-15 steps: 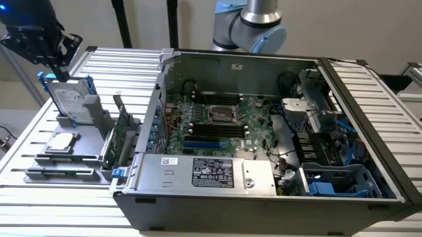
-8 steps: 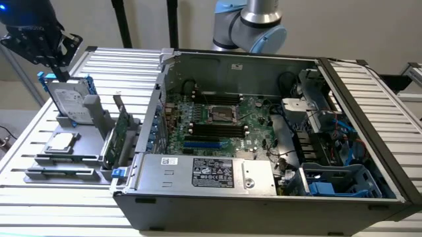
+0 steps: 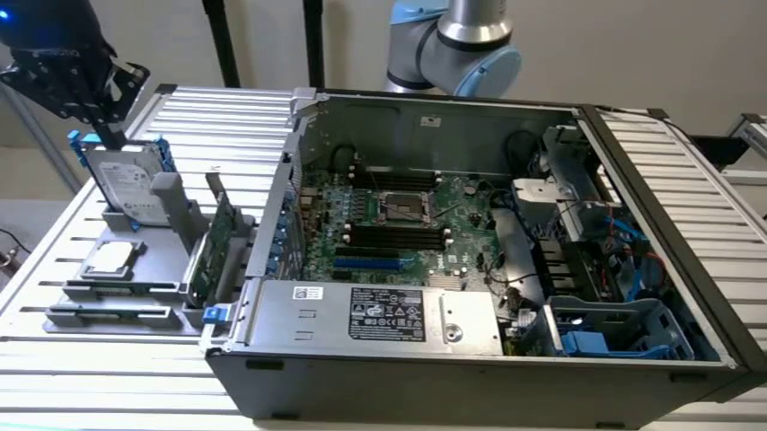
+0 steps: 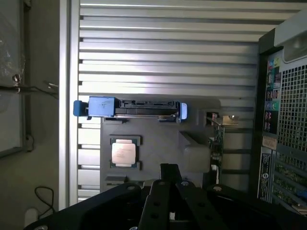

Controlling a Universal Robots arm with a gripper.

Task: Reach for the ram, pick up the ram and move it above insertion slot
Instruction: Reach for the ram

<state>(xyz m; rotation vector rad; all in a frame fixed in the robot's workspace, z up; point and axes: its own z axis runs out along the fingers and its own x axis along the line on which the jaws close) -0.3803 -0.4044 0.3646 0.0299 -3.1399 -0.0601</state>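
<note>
Green ram [image 3: 118, 289] looks parked in the grey holder [image 3: 178, 211], at its edge opposite the hard drive [image 3: 126, 180]. Gripper [image 3: 114, 139] hangs pinched shut, empty, over that drive. Nothing lifted yet; insertion slot [image 3: 390, 238] well apart.

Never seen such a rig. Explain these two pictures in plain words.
This is a robot arm with a pincer at its end. One picture comes from a camera standing off the arm; the other from a camera on its wrist, looking down past the pincer. On the slatted table sit an open computer case and, at the exterior view's left, a grey holder carrying a hard drive, a processor chip and a green card. The pincer is shut, above the hard drive, with nothing visibly held.
</note>
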